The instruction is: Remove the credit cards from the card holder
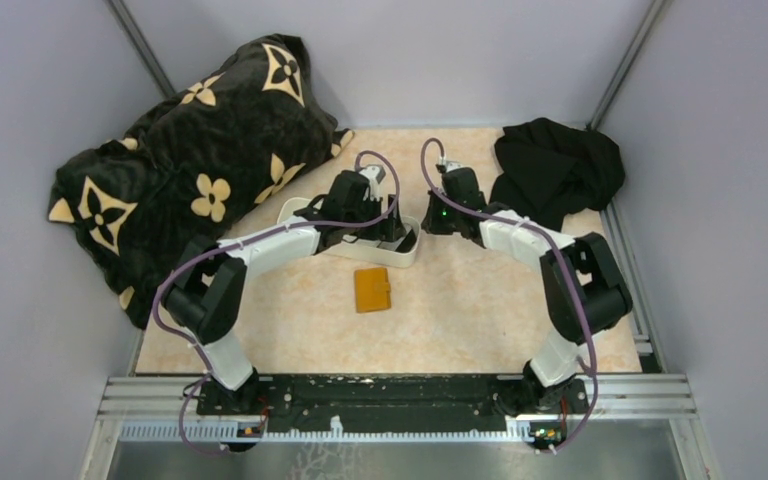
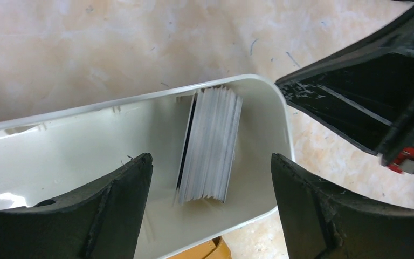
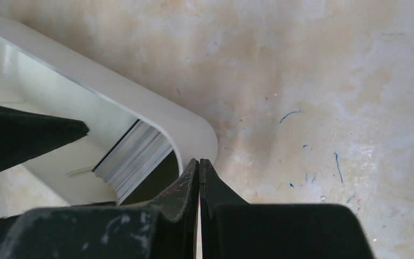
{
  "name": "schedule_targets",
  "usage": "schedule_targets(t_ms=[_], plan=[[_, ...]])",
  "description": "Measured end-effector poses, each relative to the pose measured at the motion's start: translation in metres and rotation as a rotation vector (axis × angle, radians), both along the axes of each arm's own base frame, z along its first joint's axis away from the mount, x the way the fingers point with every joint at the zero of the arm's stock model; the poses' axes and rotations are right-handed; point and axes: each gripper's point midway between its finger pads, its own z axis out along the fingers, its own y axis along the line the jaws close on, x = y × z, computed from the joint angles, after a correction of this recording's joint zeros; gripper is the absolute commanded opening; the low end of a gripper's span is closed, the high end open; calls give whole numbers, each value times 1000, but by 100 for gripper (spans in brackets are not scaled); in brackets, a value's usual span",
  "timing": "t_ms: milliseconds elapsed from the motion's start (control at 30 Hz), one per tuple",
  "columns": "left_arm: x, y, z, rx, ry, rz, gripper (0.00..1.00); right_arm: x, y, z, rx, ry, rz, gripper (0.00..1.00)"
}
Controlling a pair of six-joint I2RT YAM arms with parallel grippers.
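Note:
The card holder [image 1: 371, 290] is a small orange-tan wallet lying folded shut on the table just in front of the white tray [image 1: 305, 212]; a sliver of it shows in the left wrist view [image 2: 215, 252]. A stack of thin credit cards [image 2: 210, 143] stands on edge in the right end of the tray and also shows in the right wrist view [image 3: 135, 156]. My left gripper [image 2: 211, 159] hangs open over that stack, one finger on each side, touching nothing. My right gripper [image 3: 199, 162] is shut and empty, its tips at the outside of the tray's right end.
The long white tray [image 2: 140, 100] lies across the middle of the table. A black blanket with tan flowers [image 1: 190, 160] is piled at the back left. A black cloth [image 1: 558, 165] lies at the back right. The right gripper's body [image 2: 366, 102] is close to my left fingers.

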Motion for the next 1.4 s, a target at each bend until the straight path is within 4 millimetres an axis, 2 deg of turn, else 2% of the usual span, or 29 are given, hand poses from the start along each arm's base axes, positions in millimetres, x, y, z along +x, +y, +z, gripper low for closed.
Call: schedule_targets(t_ms=[167, 233, 400, 533, 700, 867, 967, 1100, 1300, 1400], plan=[[4, -6, 6, -31, -25, -11, 87, -7, -4, 37, 37, -86, 4, 0], [7, -6, 7, -34, -36, -6, 87, -19, -7, 42, 46, -104, 11, 0], [14, -2, 6, -27, -50, 7, 87, -59, -12, 24, 28, -69, 40, 0], [23, 7, -10, 22, -45, 37, 86, -93, -5, 8, 18, -21, 83, 0], [30, 19, -21, 63, -41, 65, 86, -108, 3, -1, 28, 6, 103, 0], [24, 11, -20, 18, -22, 28, 85, -105, 6, -7, 40, 10, 93, 0], [15, 4, -22, -26, 6, -7, 77, -101, 8, -16, 30, 23, 91, 0], [3, -6, -25, -89, 41, -53, 76, -94, 12, -25, 17, 41, 90, 0], [-8, -20, -18, -188, 72, -102, 75, -86, 16, -23, 25, 13, 85, 0], [-13, -26, -15, -232, 84, -125, 75, -83, 17, -28, 20, 10, 81, 0]])
